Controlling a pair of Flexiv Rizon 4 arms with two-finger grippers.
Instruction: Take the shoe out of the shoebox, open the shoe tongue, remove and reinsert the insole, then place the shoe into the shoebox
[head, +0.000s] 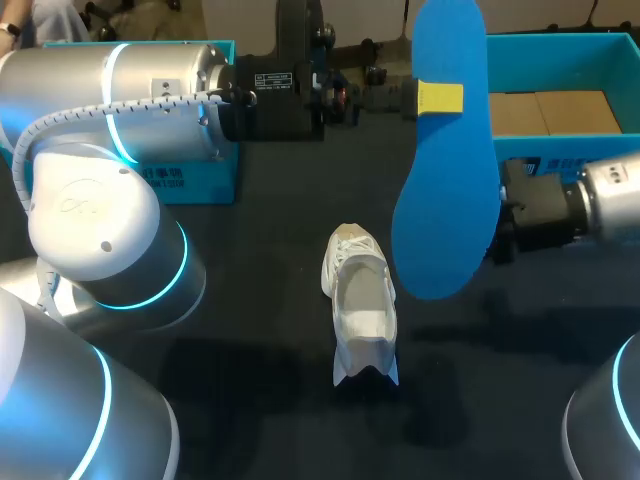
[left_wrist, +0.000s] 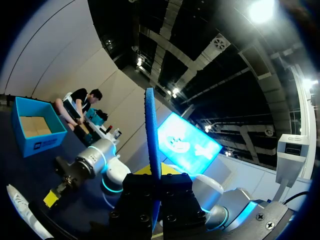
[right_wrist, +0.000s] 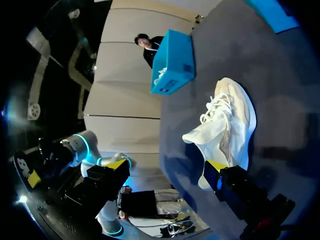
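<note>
Broadly, the dark bench was spanned by both arms: the left arm was seen reaching across the far side, the right arm entering from the opposite edge. A blue shoebox was seen open at the far right corner, w/ a second blue box at far left; which was box and which lid couldn't be told. The blue insole was held up in the air, out of the shoe, hanging above and slightly to the right of it. The white shoe was seen standing on its sole mid-bench, opening upward, well apart from the shoebox. The insole was pinched near its upper end by the left hand, fingers closed on both faces. The right hand was held w/ fingers spread wide, nothing gripped, the shoe just ahead and untouched.

Risks, as judged: the insole was gripped at one end only, so it could be swung or twisted in the pinch, esp. on a fast move, and slip out. The shoe was unrestrained, so at reinsertion it could be pushed along the bench or tipped if the insole's tip were caught on the collar or tongue. A flexible insole could also be buckled vs. seated flat.
</note>
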